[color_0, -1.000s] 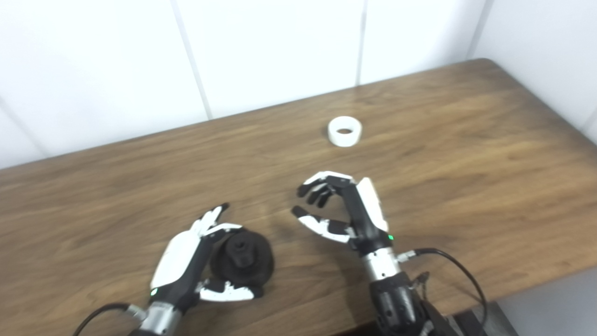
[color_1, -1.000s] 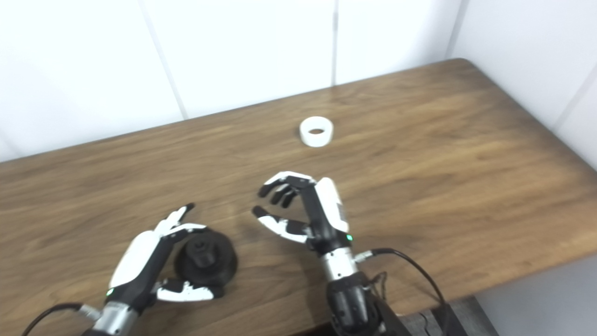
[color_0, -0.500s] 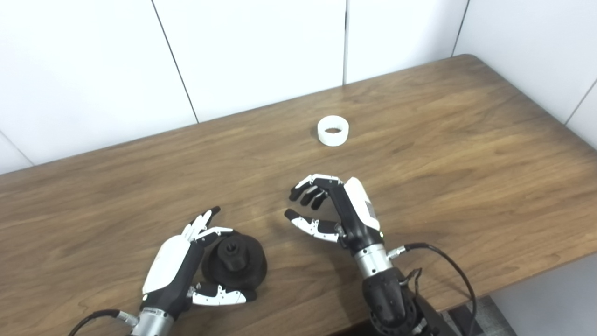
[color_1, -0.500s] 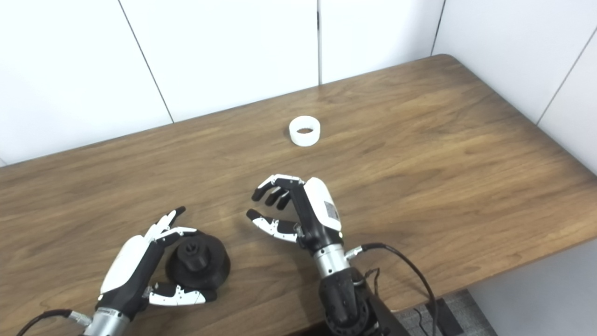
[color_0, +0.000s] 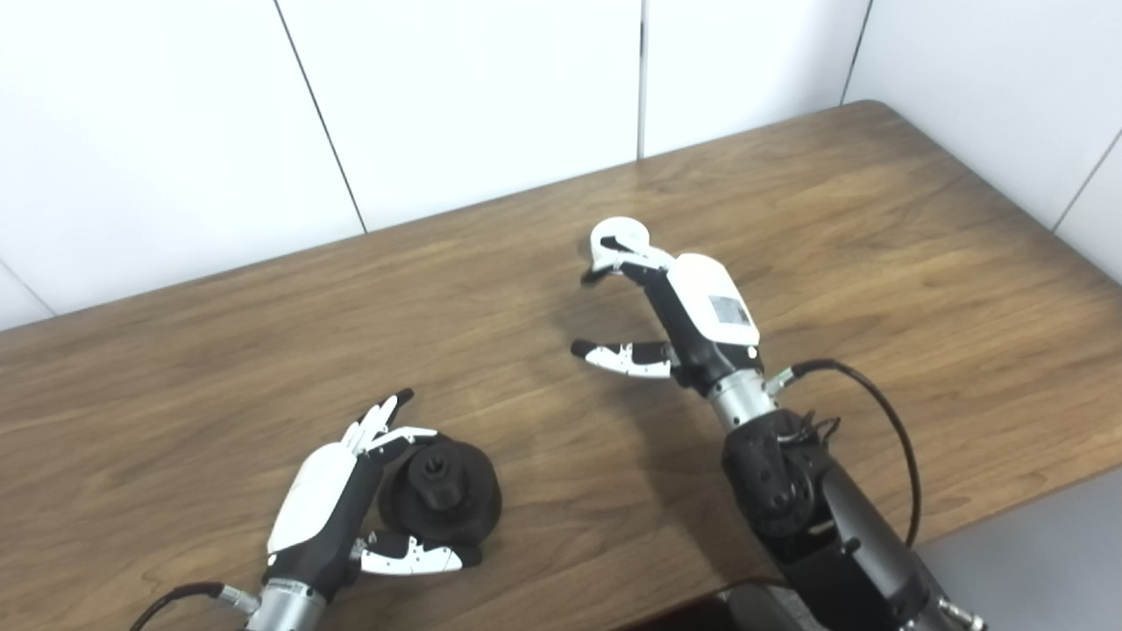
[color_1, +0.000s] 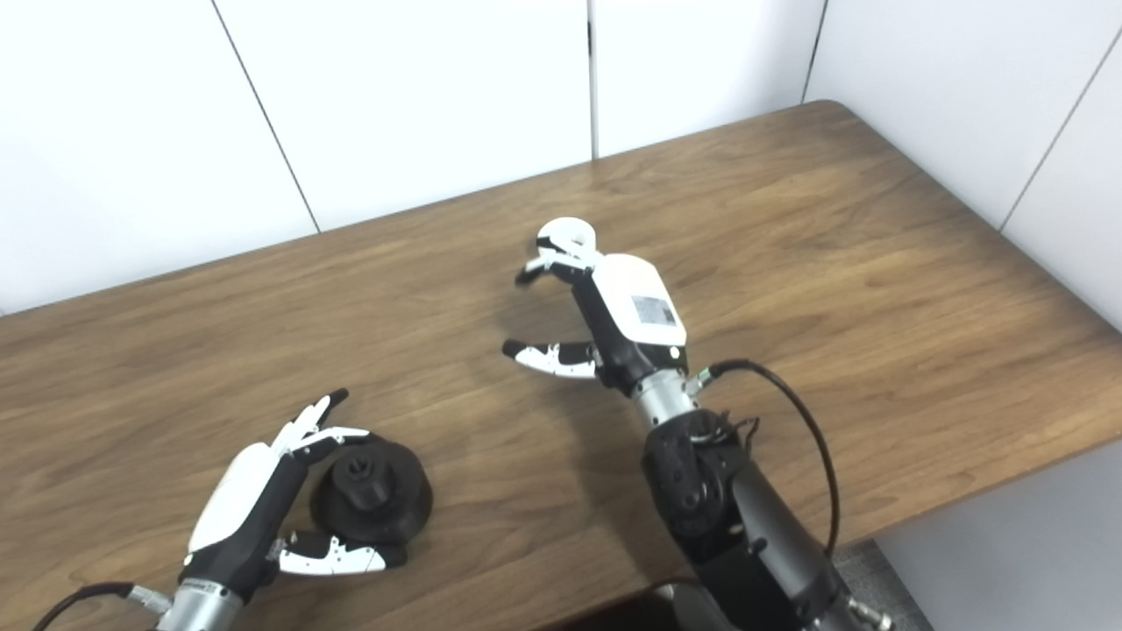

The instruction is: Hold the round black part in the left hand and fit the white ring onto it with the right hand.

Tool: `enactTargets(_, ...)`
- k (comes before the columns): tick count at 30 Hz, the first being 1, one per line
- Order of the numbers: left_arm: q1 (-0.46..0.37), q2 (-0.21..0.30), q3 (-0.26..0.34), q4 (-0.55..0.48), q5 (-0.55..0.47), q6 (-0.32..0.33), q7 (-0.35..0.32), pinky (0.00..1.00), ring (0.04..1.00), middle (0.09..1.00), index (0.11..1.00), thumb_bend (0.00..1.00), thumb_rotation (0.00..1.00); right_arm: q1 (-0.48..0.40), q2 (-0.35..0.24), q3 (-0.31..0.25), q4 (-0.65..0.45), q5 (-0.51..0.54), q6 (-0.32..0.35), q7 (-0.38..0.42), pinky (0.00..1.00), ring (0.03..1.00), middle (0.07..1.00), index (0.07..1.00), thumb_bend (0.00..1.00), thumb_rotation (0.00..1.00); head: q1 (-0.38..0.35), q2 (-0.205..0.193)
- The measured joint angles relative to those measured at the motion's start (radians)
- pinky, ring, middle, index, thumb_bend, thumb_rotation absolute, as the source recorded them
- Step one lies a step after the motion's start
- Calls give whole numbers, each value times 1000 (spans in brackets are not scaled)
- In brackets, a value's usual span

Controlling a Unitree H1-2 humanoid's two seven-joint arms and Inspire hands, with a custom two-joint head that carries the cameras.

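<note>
The round black part [color_0: 441, 491] lies on the wooden table [color_0: 877, 263] near the front left, its hub facing up. My left hand [color_0: 337, 504] holds it from the left, index finger behind it and thumb in front. The white ring [color_0: 618, 238] lies flat further back at the table's middle. My right hand [color_0: 675, 307] is open just in front of the ring, its fingers [color_1: 552, 258] reaching over the ring's near edge and hiding part of it, thumb spread out to the left. The ring is not grasped.
White wall panels [color_0: 482, 96] stand behind the table's back edge. The table's right edge [color_0: 1034, 237] runs along the right wall. A black cable [color_0: 877, 412] loops from my right wrist. Bare wood lies between the two hands.
My right hand has moved away from me, from the table's middle up to the white ring, and its fingers have spread. The left hand and black part have stayed put. The camera has shifted slightly.
</note>
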Motion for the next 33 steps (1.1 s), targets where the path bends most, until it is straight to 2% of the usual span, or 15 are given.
enactTargets(6,0,-2,0,0,0,0,0,1000,1000,1000,638,941,291,-67,-34,-12,24,-71,45,73,893,995,998,877,802,549,8,-2)
enactTargets(11,3,-9,0,0,2,0,1,1000,1000,1000,638,943,297,-132,-46,-22,65,-125,99,116,936,1000,1000,910,868,526,15,2)
enactTargets(15,4,-9,-1,0,2,0,2,1000,1000,1000,639,941,300,-167,-51,-22,117,-126,115,149,946,1000,1000,925,886,513,18,2)
enactTargets(23,7,-9,0,0,2,-3,5,1000,1000,1000,638,945,301,-248,-110,-11,227,-126,145,228,979,1000,1000,948,884,529,31,5)
enactTargets(28,8,-9,-1,0,3,-5,8,1000,1000,1000,638,948,304,-312,-130,14,313,-131,171,280,935,1000,1000,942,901,562,38,6)
enactTargets(33,9,-9,0,0,3,-7,8,1000,1000,1000,636,950,310,-349,-138,28,393,-130,188,291,909,1000,1000,937,916,572,44,8)
